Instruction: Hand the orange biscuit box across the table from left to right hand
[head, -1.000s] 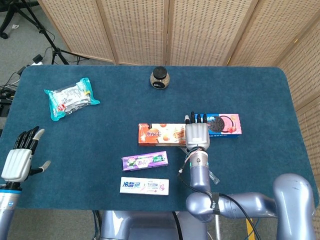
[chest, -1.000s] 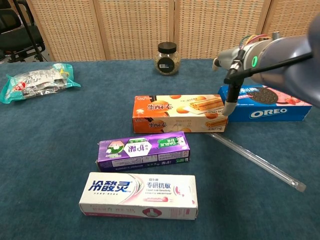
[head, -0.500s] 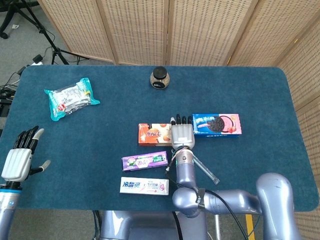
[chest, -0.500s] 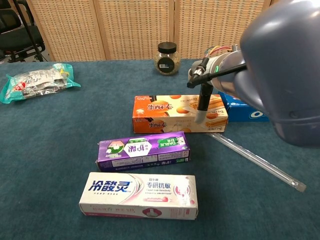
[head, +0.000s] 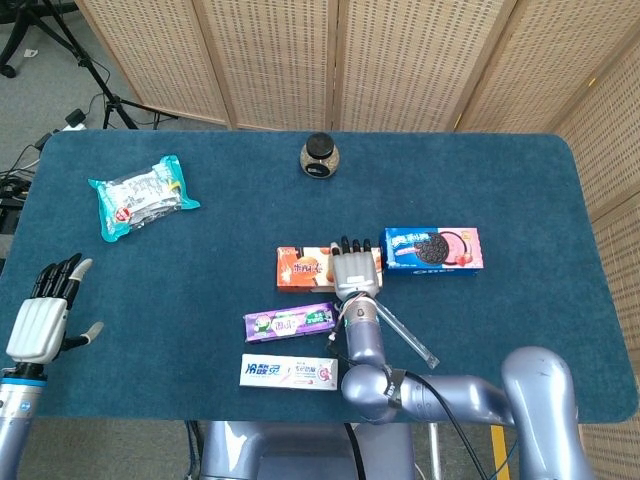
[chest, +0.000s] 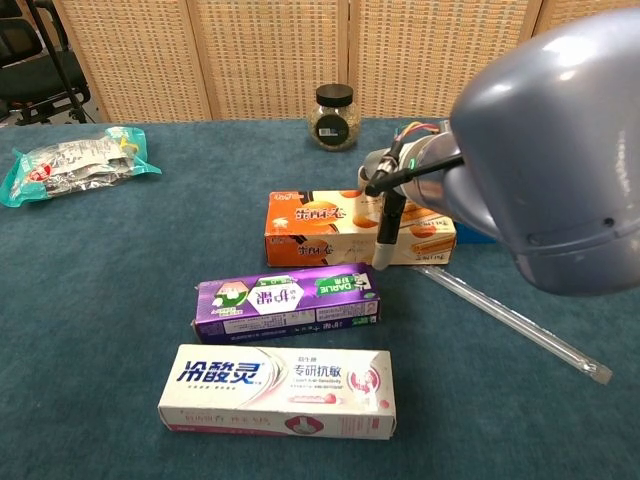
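Right hand (head: 356, 271) is lying flat, fingers extended, over the orange biscuit box (head: 303, 268), gripping nothing. Left hand (head: 40, 315) is hovering open at the near left. Lidded jar (chest: 332, 117) is holding brownish contents, far side of the worktop (head: 500, 180).

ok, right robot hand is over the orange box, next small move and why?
Probably close the right robot hand around the orange biscuit box: it sits over the box's right half with fingers extended, while the left robot hand waits open at the table's left edge.

You have bright, even light from above in both views, with soft, faint shadows. The near right arm (chest: 545, 150) looms blurred; mild glare marks its metal.
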